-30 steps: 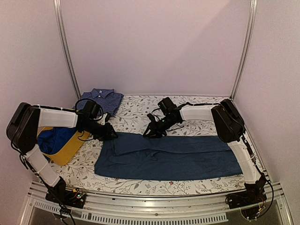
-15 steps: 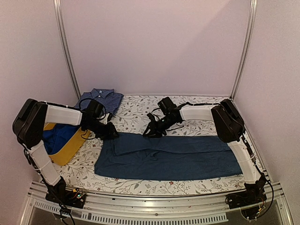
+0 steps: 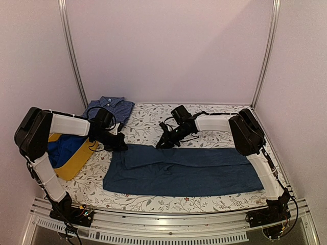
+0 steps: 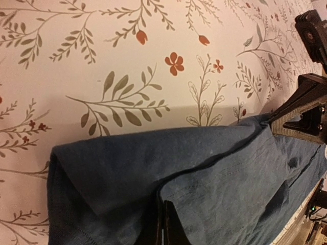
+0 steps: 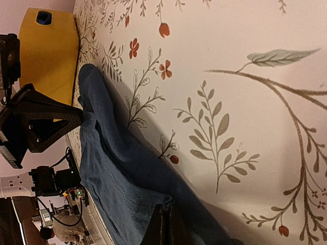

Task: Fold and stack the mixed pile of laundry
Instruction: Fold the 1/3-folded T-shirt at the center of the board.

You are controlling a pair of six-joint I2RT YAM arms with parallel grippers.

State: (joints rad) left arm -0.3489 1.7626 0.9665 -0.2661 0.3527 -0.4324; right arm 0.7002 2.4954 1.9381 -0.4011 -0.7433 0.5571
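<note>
Clamping the navy garment [image 3: 179, 171], both jaws shut (grip plain only wrist-side)

White-wrapped links [image 3: 66, 124] are joined by black joints [image 3: 33, 130]; black cables [image 3: 87, 112] are looped just behind the black left gripper [image 3: 121, 145] and right gripper [image 3: 160, 144].

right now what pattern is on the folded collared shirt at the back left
The folded collared shirt has a fine blue check, clearest in the top external view.
</note>
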